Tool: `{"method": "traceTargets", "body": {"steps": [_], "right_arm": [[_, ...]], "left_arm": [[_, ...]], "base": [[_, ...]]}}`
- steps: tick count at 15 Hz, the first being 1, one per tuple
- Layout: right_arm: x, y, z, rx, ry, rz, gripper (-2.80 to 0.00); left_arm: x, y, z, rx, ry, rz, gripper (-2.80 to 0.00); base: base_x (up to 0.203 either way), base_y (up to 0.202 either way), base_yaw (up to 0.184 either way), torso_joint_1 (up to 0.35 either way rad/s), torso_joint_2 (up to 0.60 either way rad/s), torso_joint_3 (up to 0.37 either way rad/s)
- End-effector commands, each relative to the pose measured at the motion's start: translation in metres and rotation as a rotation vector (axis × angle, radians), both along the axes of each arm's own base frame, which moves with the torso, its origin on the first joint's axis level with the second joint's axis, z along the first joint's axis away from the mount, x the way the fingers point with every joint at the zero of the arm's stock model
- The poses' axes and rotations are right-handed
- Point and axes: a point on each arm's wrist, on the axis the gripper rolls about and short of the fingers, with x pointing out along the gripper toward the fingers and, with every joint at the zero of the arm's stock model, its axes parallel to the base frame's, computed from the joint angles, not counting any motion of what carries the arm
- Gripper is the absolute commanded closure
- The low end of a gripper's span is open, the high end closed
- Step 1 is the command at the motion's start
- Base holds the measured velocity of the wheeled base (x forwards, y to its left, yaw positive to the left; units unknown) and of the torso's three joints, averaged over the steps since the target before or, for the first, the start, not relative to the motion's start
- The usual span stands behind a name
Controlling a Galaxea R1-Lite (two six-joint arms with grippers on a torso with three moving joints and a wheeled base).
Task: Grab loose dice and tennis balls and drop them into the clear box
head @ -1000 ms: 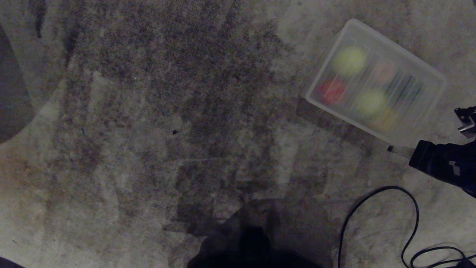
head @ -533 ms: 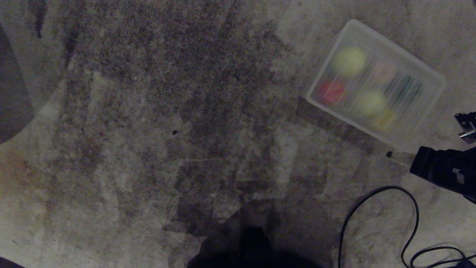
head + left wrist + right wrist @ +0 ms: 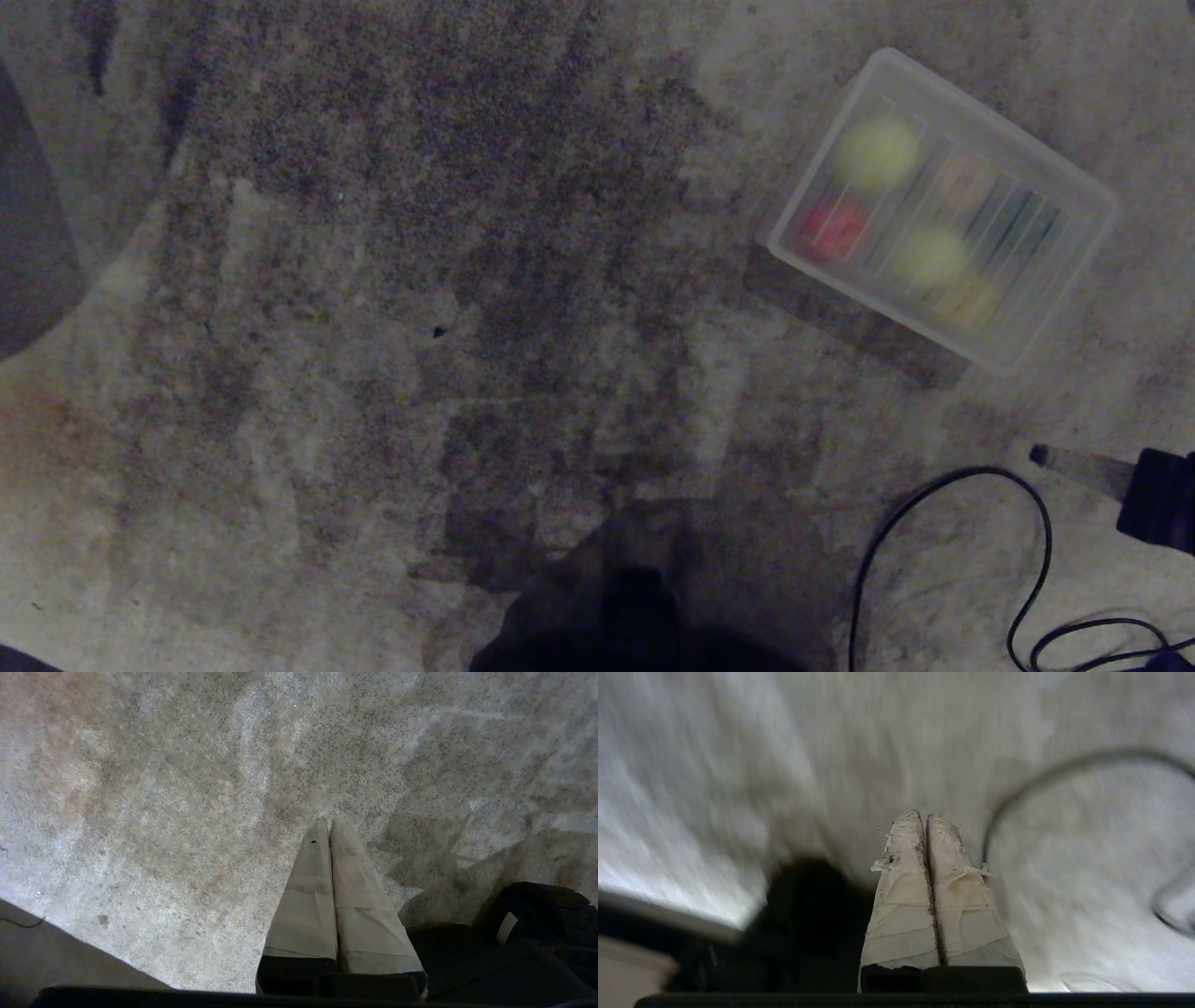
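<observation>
The clear box sits on the carpet at the upper right, ribbed lines across its top blurring what is inside. Through it show two tennis balls, a red die, a tan die, a dark green die and a yellow die. Every die and ball I see lies inside the box. My right gripper is shut and empty, low at the right edge, apart from the box. My left gripper is shut and empty over bare carpet, outside the head view.
A black cable loops over the carpet just below the right gripper. My own dark base fills the bottom middle. A dark rounded shape lies at the left edge. Stained grey carpet covers everything else.
The right gripper has drawn back from the box's near corner toward the lower right edge, and most of its arm has left the head view. The box and its contents have not moved.
</observation>
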Motion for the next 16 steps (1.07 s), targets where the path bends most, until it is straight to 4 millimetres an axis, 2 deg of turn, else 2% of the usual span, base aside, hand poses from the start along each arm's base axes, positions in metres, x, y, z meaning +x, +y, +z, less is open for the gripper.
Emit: {"method": "traceTargets", "body": {"steps": [1,4,7,9,14,16], "right_arm": [[-0.055,0.002,0.001,-0.057,-0.078,0.02,0.0],[-0.105,0.004,-0.023,-0.109,-0.11,0.031,0.0],[-0.132,0.003,-0.057,-0.182,-0.151,-0.023,0.0],[-0.141,0.002,-0.08,-0.257,-0.167,-0.073,0.0],[-0.16,-0.001,-0.101,-0.313,-0.287,-0.155,0.0],[-0.161,-0.002,-0.104,-0.312,-0.284,-0.161,0.0]], "left_arm": [[0.0,0.0,0.0,-0.001,0.002,0.002,0.0],[0.0,0.0,0.0,-0.001,0.002,0.0,0.0],[0.0,0.0,0.0,-0.001,0.002,0.0,0.0],[0.0,0.0,0.0,-0.001,0.002,0.0,0.0],[0.0,0.0,0.0,-0.001,0.002,0.0,0.0],[0.0,0.0,0.0,-0.003,0.002,0.0,0.0]], "base": [[0.0,0.0,0.0,0.0,0.0,0.0],[0.0,0.0,0.0,0.0,0.0,0.0],[0.0,0.0,0.0,0.0,0.0,0.0],[0.0,0.0,0.0,0.0,0.0,0.0],[0.0,0.0,0.0,0.0,0.0,0.0],[0.0,0.0,0.0,0.0,0.0,0.0]]}}
